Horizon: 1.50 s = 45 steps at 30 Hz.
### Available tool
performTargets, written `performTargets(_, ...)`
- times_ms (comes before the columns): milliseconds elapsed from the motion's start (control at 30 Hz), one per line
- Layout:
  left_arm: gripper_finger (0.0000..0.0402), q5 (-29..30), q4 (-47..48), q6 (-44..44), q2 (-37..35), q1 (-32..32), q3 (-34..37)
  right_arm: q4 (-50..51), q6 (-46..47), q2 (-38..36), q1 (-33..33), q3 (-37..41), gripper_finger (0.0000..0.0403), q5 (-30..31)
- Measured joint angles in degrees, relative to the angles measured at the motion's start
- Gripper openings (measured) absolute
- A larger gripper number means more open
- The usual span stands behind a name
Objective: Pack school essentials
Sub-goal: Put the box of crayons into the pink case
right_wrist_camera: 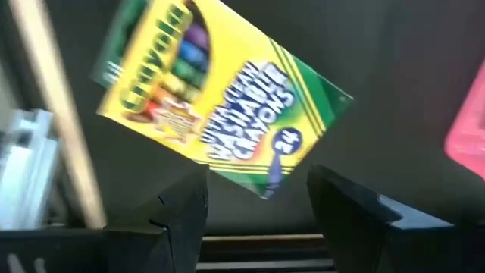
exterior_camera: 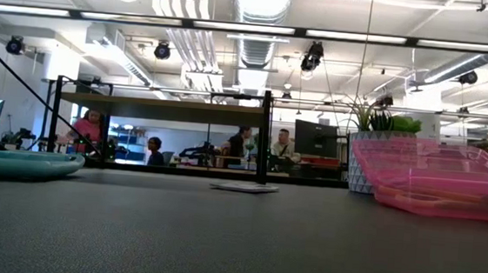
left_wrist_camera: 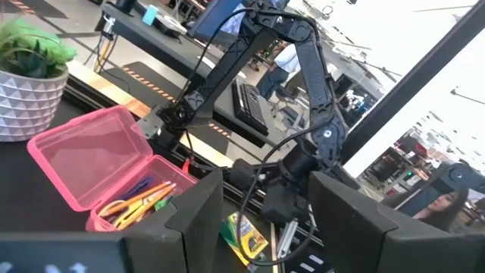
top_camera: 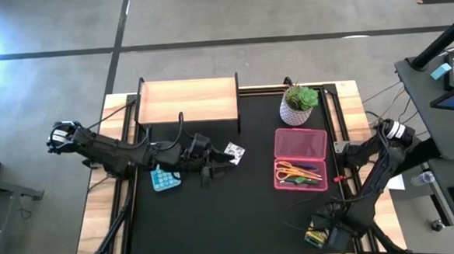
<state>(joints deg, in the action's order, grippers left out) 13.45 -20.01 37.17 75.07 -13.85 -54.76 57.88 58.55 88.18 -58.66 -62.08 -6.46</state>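
Counts: one crayon box [right_wrist_camera: 220, 114] at the worktop's [top_camera: 216, 221] front right corner; one open pink case [top_camera: 299, 159] holding scissors [top_camera: 295, 170].
Right gripper [top_camera: 326, 232]: jaws apart above the crayon box.
Left gripper [top_camera: 213, 160]: jaws apart, empty, mid-worktop.
Low view: people at desks behind.

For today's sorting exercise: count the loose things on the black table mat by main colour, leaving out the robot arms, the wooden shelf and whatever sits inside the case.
Pink: 1, the open pencil case
Teal: 1, the round-buttoned gadget
Yellow-green: 1, the crayon box
White: 2, the patterned card and the plant pot
Total: 5
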Motion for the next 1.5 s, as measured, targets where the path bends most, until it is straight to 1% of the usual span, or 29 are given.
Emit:
performTargets(133, 0.018, 0.0, 0.0, 0.0, 0.0, -0.3, 0.0, 1.9, -1.9, 1.4, -0.1, 0.0, 0.0212, 0.0)
performTargets(500, 0.018, 0.0, 0.0, 0.0, 0.0, -0.3, 0.0, 0.1, -5.6, 1.6, -3.7, 0.0, 0.0212, -0.2)
performTargets(600, 0.018, 0.0, 0.0, 0.0, 0.0, -0.3, 0.1, -1.4, -5.6, 2.0, -3.8, 0.1, 0.0212, 0.0)
performTargets(700, 0.018, 0.0, 0.0, 0.0, 0.0, -0.3, 0.1, -1.5, -5.5, 4.3, -3.7, 0.2, 0.0212, 0.4)
performTargets(867, 0.018, 0.0, 0.0, 0.0, 0.0, -0.3, 0.1, -1.5, -2.6, 7.3, -3.7, -0.5, 0.0212, 1.3)
performTargets(967, 0.018, 0.0, 0.0, 0.0, 0.0, -0.3, 0.1, -1.4, 0.5, 8.1, -3.8, -1.8, 0.0212, 4.6)
performTargets(1133, 0.018, 0.0, 0.0, -0.1, 0.0, -0.3, 0.1, -3.0, 7.2, 7.7, -3.3, -4.2, 0.0212, 15.7)
performTargets(1333, 0.018, 0.0, 0.0, -0.1, 0.0, -0.3, 0.3, -3.5, 16.4, 7.7, -1.0, -4.8, 0.0212, 25.4)
performTargets(1367, 0.018, 0.0, 0.0, -0.1, 0.0, -0.3, 0.3, -3.4, 16.9, 7.7, -0.6, -5.0, 0.0212, 26.1)
performTargets(1433, 0.018, 0.0, 0.0, -0.1, 0.0, -0.4, 0.5, -3.1, 15.8, 7.6, 0.0, -5.8, 0.0212, 25.8)
performTargets(1500, 0.018, -0.2, 0.0, 0.0, 0.0, -0.7, 0.6, -2.6, 12.9, 7.1, 0.0, -7.0, 0.0212, 23.3)
